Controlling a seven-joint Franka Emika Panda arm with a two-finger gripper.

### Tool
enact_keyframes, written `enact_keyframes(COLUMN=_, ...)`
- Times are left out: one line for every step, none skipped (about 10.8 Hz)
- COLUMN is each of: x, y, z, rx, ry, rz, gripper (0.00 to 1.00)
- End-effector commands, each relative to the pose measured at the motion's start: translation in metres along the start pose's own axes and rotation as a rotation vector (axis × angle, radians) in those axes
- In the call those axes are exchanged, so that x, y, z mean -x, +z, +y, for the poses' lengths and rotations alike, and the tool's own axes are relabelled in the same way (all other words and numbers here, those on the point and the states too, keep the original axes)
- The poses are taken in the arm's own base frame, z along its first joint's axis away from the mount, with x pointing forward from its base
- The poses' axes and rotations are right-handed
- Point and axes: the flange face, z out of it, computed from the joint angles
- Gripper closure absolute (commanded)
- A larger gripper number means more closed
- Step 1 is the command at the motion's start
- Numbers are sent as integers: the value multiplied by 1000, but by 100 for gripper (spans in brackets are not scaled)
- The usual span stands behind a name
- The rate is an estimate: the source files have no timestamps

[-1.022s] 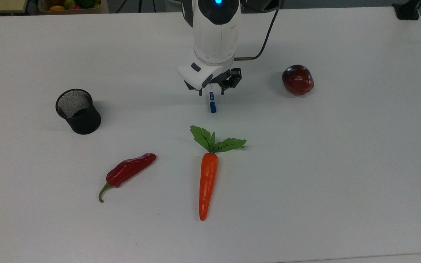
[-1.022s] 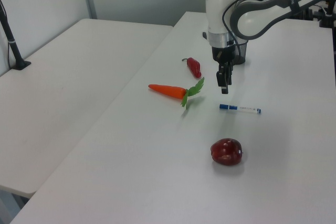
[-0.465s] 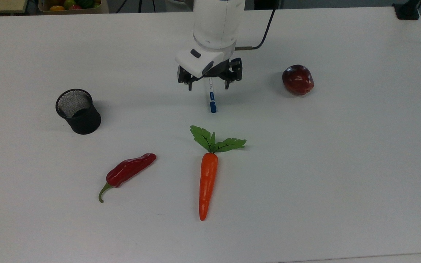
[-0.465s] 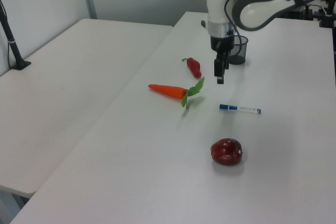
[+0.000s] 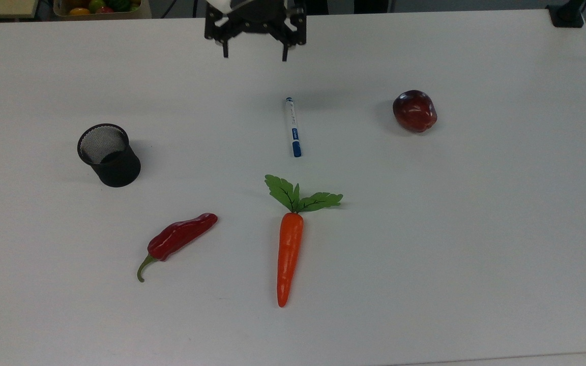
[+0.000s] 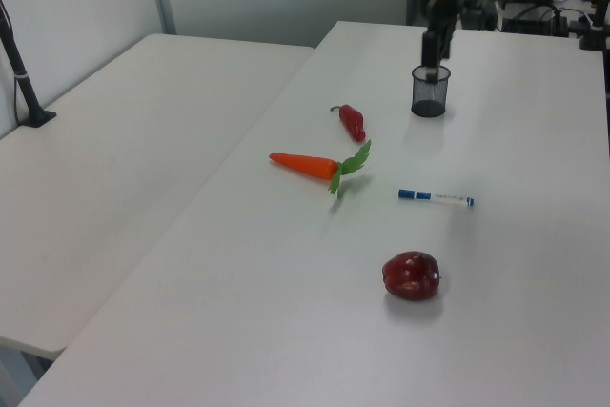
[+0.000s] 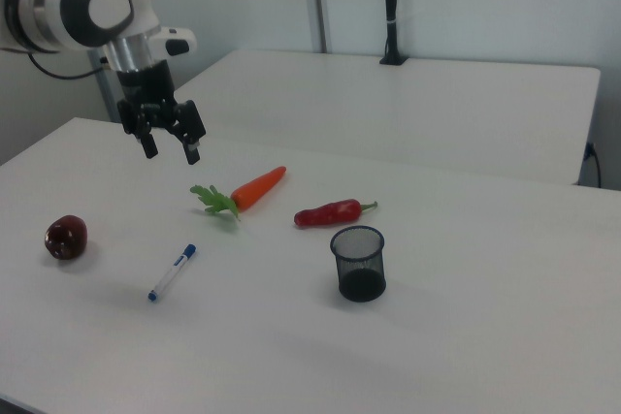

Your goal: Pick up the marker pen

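White table [image 6: 534, 331] beside a second white table [image 6: 114, 159], pale wall behind.

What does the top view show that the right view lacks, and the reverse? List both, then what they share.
Top view's extra: a box of colourful fruit beyond the table's far edge.

Right view's extras: the arm's white body, a second table behind, and a black pole standing on it.

Shared: the open gripper raised above the table, the marker pen lying flat and untouched, the carrot, the red pepper, the apple and the black mesh cup.
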Motion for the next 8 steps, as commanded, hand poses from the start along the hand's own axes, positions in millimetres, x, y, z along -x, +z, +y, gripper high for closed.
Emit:
enact_keyframes(x=34, y=-34, z=39, rx=4, ry=-3, rz=-11, gripper=0)
enact_keyframes(x=41, y=-46, z=47, rx=-1, ry=-2, rz=-8, gripper=0)
enact_keyframes(x=44, y=-49, z=50, rx=-2, ry=5, rz=-16, gripper=0)
enact_keyframes(x=44, y=-52, z=52, rx=-2, ry=9, rz=-12, gripper=0)
enact_keyframes(x=43, y=-58, z=57, rx=-3, ry=18, rz=-1, gripper=0)
enact_keyframes(x=43, y=-60, z=60, rx=-5, ry=24, rz=2, gripper=0)
enact_keyframes(x=43, y=-60, z=61, rx=-5, ry=27, rz=2, gripper=0)
enact_keyframes(x=43, y=-60, z=66, rx=-6, ry=36, rz=3, gripper=0)
